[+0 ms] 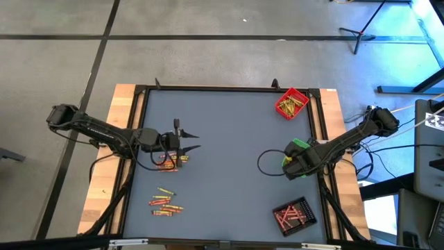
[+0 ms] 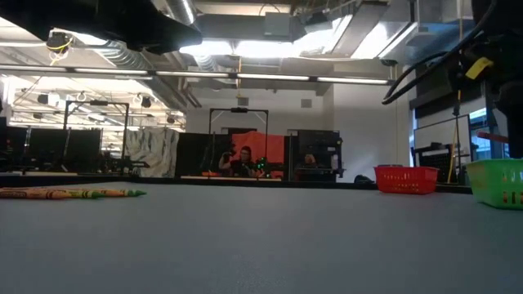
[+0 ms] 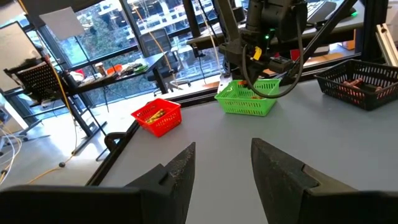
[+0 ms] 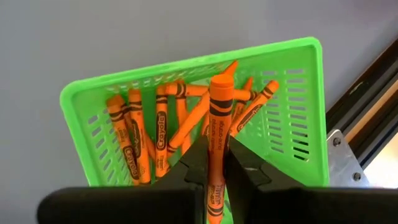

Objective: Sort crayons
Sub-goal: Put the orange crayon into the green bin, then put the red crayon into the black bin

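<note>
A: Starting at the left of the overhead picture, we see the left gripper [image 1: 189, 142] hanging over the grey table [image 1: 229, 125], left of centre. Its two fingers [image 3: 180, 177] stand partly open with nothing between them.

B: Just beside it, slightly lower in the frame, we find a small cluster of crayons [image 1: 168, 162], and a second loose group [image 1: 165, 203] lies toward the lower left. In the table-level picture we make out a row of them [image 2: 69, 193] flat on the surface at the far left.

A: Moving right, the red tray [image 1: 291, 103] sits in the upper right of the overhead frame with yellowish sticks in it, as far as we can tell at that size.

B: The green tray [image 1: 297, 147] is at the right edge of the table, mostly hidden under the right arm. The right gripper [image 4: 214, 163] hovers right over it, jaws pinched tight on a single orange crayon [image 4: 218, 118] that points down into the tray.

A: Below that crayon we count several more orange crayons [image 4: 163, 130] lying crossed on the green tray's floor.

B: Lower right, the black tray [image 1: 294, 214] holds reddish crayons.
</note>
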Action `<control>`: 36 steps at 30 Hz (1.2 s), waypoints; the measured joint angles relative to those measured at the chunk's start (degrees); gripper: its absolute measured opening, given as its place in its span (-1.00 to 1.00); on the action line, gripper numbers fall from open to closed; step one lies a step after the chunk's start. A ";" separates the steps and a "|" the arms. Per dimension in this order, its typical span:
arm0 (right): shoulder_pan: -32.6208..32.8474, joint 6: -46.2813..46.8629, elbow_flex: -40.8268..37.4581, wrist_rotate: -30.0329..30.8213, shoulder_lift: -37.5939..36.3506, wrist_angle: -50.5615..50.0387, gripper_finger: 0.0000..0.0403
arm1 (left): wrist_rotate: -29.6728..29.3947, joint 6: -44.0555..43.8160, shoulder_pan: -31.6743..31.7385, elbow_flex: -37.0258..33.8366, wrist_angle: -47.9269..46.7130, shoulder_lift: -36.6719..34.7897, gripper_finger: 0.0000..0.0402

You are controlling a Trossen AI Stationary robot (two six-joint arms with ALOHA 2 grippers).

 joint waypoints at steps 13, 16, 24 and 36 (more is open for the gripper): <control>-0.01 0.76 0.97 -1.45 0.04 -1.69 -0.27 | 0.00 -0.02 0.00 0.00 -0.09 0.02 -0.30; 0.00 0.53 4.69 -2.33 0.04 -4.61 -0.15 | 0.02 0.00 0.00 0.00 -0.11 0.02 -0.30; 0.00 -11.63 14.57 17.70 0.04 4.28 -0.09 | 0.00 0.00 0.02 0.00 -0.39 0.02 -0.30; -0.11 -52.83 10.47 30.57 2.11 48.37 -0.09 | -2.52 -8.99 0.02 12.47 -34.27 0.04 -0.30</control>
